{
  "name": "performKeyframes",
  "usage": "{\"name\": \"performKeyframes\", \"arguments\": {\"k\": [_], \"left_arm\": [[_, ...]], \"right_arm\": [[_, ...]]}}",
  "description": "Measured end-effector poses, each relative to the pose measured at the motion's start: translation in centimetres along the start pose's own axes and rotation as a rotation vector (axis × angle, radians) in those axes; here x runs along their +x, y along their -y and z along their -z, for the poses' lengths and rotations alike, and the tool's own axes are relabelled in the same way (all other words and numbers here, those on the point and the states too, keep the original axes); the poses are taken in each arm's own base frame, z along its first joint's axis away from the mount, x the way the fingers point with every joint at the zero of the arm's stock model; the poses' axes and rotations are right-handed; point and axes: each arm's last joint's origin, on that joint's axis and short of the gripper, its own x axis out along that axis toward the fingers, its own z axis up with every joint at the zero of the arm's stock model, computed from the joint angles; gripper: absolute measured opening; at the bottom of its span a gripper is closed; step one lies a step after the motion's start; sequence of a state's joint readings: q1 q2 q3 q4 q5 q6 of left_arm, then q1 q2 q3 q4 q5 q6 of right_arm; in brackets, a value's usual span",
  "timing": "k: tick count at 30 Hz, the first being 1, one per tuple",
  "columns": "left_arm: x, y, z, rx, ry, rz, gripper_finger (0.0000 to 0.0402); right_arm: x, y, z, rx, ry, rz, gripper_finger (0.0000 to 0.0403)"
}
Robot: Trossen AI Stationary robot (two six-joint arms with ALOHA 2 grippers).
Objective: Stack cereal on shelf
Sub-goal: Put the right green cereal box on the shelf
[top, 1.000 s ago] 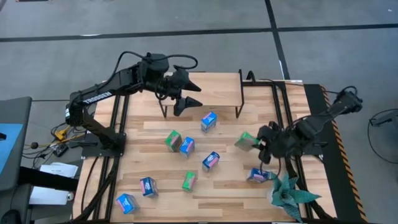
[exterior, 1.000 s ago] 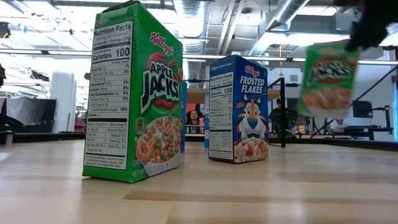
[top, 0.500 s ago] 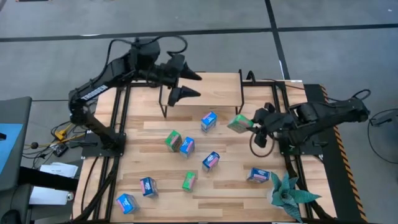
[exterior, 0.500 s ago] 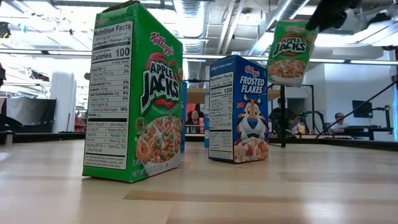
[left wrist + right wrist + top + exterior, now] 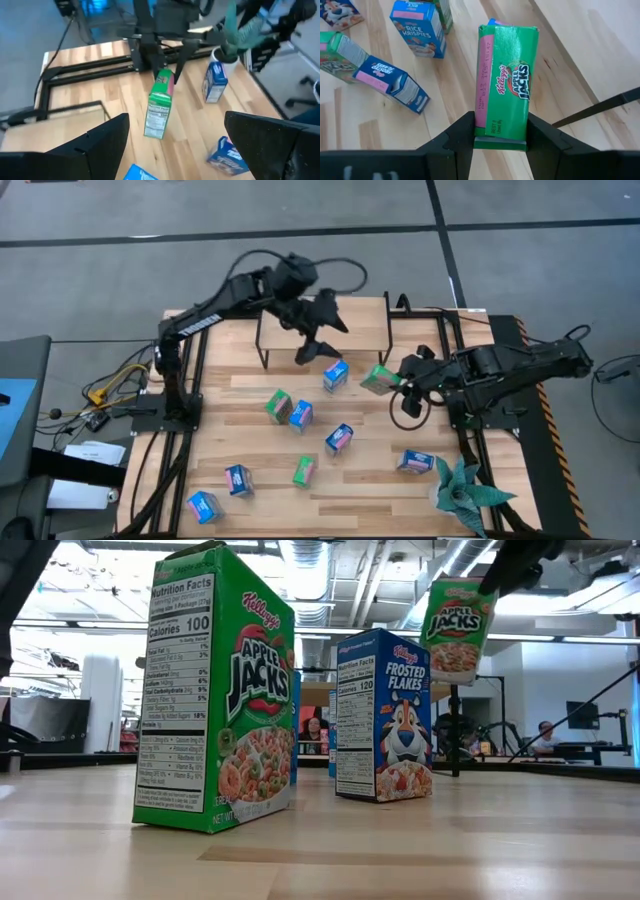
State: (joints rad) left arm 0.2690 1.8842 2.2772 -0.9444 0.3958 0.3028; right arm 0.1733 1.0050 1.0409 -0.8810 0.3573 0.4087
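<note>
My right gripper (image 5: 392, 382) is shut on a green Apple Jacks box (image 5: 377, 379), in the air just in front of the right end of the shelf (image 5: 350, 315), a light-wood board on black legs. My left gripper (image 5: 322, 335) hovers wide open over the shelf's front edge and holds nothing. Its wrist view shows the held green box (image 5: 160, 105) ahead. Several more cereal boxes stand or lie on the table, among them a blue one (image 5: 336, 373), a green one (image 5: 278, 405) and another blue one (image 5: 414, 462). My right gripper pinches the green box by one end (image 5: 500, 137), a finger (image 5: 460, 135) on each broad face. The fingers lie along the box. In the low view the box (image 5: 455, 625) hangs below the gripper (image 5: 510, 565), slightly tilted and lifted clear of the table.
A teal spiky plant (image 5: 465, 490) stands at the near right corner. Close to the low camera stand an Apple Jacks box (image 5: 215, 690) and a Frosted Flakes box (image 5: 385, 715). Loose boxes lie across the table's middle and near left (image 5: 202, 505). People sit in the room beyond.
My right gripper has carried the green box up and toward the table's far left, closer to the shelf, keeping hold of it. My left arm has swung toward the table's right, and its open gripper has shifted a little, staying over the shelf's middle.
</note>
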Motion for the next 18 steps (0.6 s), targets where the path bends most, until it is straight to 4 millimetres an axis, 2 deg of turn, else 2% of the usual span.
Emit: {"name": "performKeyframes", "arguments": {"k": [4,10,16,18], "left_arm": [[1.4,0.5,0.0,0.071,0.000,0.012,0.0320],[3.1,1.1,0.7,0.118,-0.042,0.032,0.0320],[3.9,1.3,1.7,0.128,-0.138,0.020,0.0320],[5.1,1.4,2.2,0.140,-0.171,0.023,0.0320]], "right_arm": [[0.1,0.1,-0.2,0.007,0.009,0.006,0.0172],[2.1,-0.6,-1.0,-0.054,0.015,0.018,0.0172],[4.1,-1.1,-1.6,-0.099,0.004,0.036,0.0172],[4.7,-1.2,-1.8,-0.108,0.012,0.031,0.0172]]}}
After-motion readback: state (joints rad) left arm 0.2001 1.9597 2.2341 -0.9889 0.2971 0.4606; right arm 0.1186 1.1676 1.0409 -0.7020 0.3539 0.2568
